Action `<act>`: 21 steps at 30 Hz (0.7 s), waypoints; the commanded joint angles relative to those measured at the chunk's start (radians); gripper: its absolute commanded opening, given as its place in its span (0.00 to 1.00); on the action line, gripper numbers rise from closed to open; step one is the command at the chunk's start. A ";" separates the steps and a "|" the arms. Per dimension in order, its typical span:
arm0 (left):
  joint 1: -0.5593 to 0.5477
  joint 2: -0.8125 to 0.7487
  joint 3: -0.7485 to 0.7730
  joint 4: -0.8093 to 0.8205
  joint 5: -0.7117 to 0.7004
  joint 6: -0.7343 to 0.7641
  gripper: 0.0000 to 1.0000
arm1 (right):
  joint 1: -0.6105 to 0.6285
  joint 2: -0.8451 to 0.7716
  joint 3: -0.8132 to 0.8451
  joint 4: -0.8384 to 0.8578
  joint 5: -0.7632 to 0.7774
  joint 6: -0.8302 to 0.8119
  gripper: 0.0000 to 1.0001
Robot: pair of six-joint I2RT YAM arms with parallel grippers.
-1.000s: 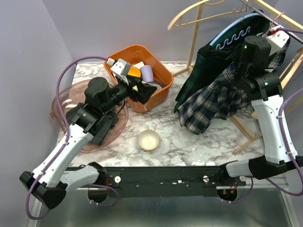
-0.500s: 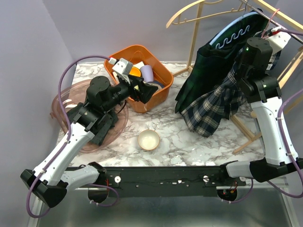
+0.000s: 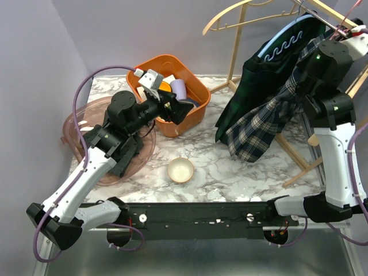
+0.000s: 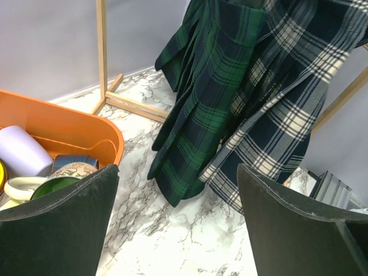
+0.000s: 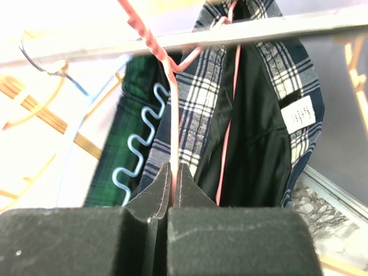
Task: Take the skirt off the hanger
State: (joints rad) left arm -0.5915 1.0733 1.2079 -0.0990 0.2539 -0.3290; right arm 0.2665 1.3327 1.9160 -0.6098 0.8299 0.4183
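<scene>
Right tool [image 5: 171,175] higher pinching hanger [image 5: 171,126], skirt [image 3: 259,123] lifted, orange bin [image 3: 164,59] holding cups [image 3: 179,88]

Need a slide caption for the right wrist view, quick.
Right gripper pinched shut on the pink hanger just below the rail, plaid skirt hanging beyond it.

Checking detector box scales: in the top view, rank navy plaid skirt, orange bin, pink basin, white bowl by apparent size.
1. navy plaid skirt, hanging nearer the camera.
2-3. orange bin and pink basin look alike; left arm hides part of the basin.
4. white bowl.
</scene>
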 commanded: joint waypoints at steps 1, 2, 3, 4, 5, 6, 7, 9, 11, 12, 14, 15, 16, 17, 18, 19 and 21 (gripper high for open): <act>-0.010 0.020 0.056 0.033 0.019 0.007 0.94 | -0.004 -0.015 0.112 -0.016 0.058 0.026 0.01; -0.013 0.023 0.058 0.042 0.024 0.007 0.94 | -0.004 -0.017 0.123 -0.030 0.051 0.042 0.01; -0.016 0.033 0.062 0.060 0.027 0.011 0.94 | -0.003 -0.021 0.126 -0.056 0.046 0.048 0.01; -0.017 0.040 0.068 0.064 0.030 0.019 0.94 | -0.003 -0.026 0.127 -0.070 0.041 0.059 0.01; -0.021 0.049 0.079 0.065 0.031 0.027 0.94 | -0.003 -0.032 0.123 -0.085 0.028 0.079 0.01; -0.025 0.074 0.103 0.061 0.030 0.045 0.94 | -0.003 -0.044 0.117 -0.106 0.022 0.086 0.01; -0.028 0.088 0.120 0.055 0.030 0.053 0.94 | -0.003 -0.052 0.110 -0.116 0.014 0.096 0.01; -0.033 0.132 0.180 0.015 0.028 0.073 0.94 | -0.003 -0.066 0.091 -0.146 -0.015 0.117 0.01; -0.042 0.158 0.215 -0.011 0.036 0.102 0.94 | -0.003 -0.090 0.080 -0.168 -0.043 0.135 0.01; -0.047 0.183 0.244 -0.037 0.039 0.113 0.94 | -0.003 -0.098 0.066 -0.182 -0.049 0.137 0.01; -0.063 0.197 0.269 -0.065 0.047 0.143 0.94 | -0.004 -0.128 0.042 -0.174 -0.075 0.132 0.01; -0.068 0.204 0.280 -0.079 0.051 0.149 0.94 | -0.004 -0.136 0.035 -0.174 -0.080 0.132 0.01; -0.076 0.205 0.280 -0.077 0.056 0.157 0.94 | -0.003 -0.142 0.032 -0.180 -0.087 0.132 0.01; -0.089 0.201 0.280 -0.077 0.073 0.166 0.94 | -0.004 -0.151 0.034 -0.189 -0.095 0.135 0.01; -0.100 0.200 0.285 -0.077 0.077 0.169 0.94 | -0.003 -0.158 0.035 -0.205 -0.097 0.140 0.01; -0.109 0.200 0.289 -0.079 0.085 0.173 0.94 | -0.003 -0.164 0.031 -0.211 -0.103 0.145 0.01; -0.149 0.198 0.301 -0.079 0.093 0.185 0.95 | -0.003 -0.185 0.022 -0.205 -0.129 0.154 0.01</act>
State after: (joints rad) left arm -0.6819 1.2797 1.4662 -0.1577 0.2928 -0.1974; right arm 0.2665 1.1995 1.9434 -0.8524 0.7536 0.5400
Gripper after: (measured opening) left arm 0.942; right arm 0.023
